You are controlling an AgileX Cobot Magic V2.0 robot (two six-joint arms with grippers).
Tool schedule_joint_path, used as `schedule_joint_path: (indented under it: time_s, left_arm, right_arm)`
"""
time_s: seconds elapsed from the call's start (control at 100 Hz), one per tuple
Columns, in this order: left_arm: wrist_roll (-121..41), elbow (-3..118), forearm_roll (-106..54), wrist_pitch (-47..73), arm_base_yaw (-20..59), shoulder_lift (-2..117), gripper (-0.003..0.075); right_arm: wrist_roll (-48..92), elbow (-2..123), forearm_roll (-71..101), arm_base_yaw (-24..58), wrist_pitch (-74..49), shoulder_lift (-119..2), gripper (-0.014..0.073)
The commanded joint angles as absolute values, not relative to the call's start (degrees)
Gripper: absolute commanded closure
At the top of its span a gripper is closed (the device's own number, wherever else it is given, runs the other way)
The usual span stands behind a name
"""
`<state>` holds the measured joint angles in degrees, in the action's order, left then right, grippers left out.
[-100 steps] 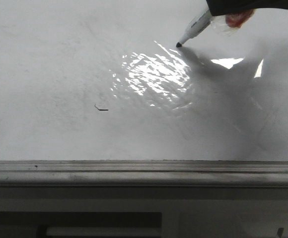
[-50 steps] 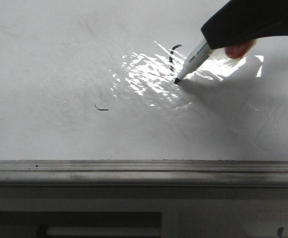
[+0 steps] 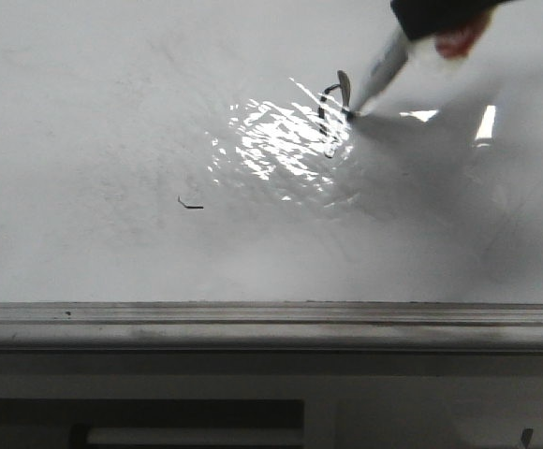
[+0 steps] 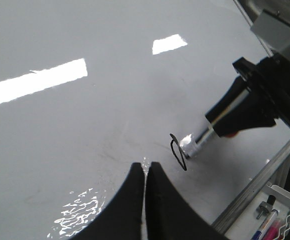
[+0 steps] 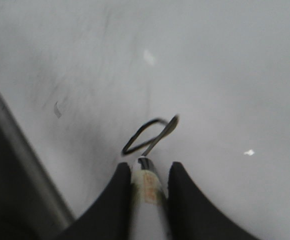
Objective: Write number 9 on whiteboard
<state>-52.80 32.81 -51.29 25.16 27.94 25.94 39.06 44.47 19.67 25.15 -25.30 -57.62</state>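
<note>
- Here, the whiteboard (image 3: 112, 112) spreads wide and bare on every side of the right fingers (image 5: 145, 172), apart from the marks named below; its only near edge is the grey metal rail (image 3: 271, 323) along the lower border, well away from them in the front view.
- In the left wrist view that same rail (image 4: 255, 192) runs just past the right gripper body, with a small ribbed tray of pens (image 4: 275, 220) beyond it.
- The right fingers are clamped narrowly on a marker (image 3: 384, 70), which slants down from them to a dark tip touching the surface.
- The number 9 (image 3: 332, 108) lies right at that tip: so far a narrow closed loop of thin dark line, lying at the upper right edge of the wrinkled glare patch (image 3: 286, 140).
- In the right wrist view the loop (image 5: 145, 135) sits just ahead of the fingers, slightly blurred.
- The left fingers (image 4: 145, 172) are pressed together, nothing between them, black and smoothly tapered, held back well away from the loop (image 4: 177, 157).
- The board is glossy white, its film rippled where the light strikes, with bright rectangular reflections elsewhere.
- A tiny dark tick mark (image 3: 190, 204) sits well off from the right fingers, toward the rail.
- The marker barrel is pale with a red label.
</note>
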Motion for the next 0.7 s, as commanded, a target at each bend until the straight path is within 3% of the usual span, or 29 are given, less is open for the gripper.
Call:
schedule_joint_path:
  time_s: [0.0,0.23,0.48,0.55,0.69]
  left_arm:
    - [-52.2,34.1,-53.3,22.8,27.8,26.2,0.0741]
    - [-52.2,32.4,-53.4,23.1,27.8,26.2,0.0741]
    - [-52.3,31.9,-53.6,23.7,27.8,27.0,0.0722]
    - [-53.6,32.1,-53.6,26.2,27.8,29.0,0.0628]
    - [-60.3,33.5,-57.2,35.3,27.8,37.2,0.0319]
  right_arm:
    - [39.5,43.8,22.0,24.6,-29.4,-57.1,0.0634]
    - [39.5,39.3,23.4,24.6,-25.4,-53.6,0.0635]
    - [40.2,47.2,25.6,26.4,-29.6,-47.6,0.0635]
    - [40.4,49.8,25.6,28.1,-33.0,-47.3,0.0636]
    - [41.3,52.3,25.6,32.7,-39.3,-49.3,0.0635]
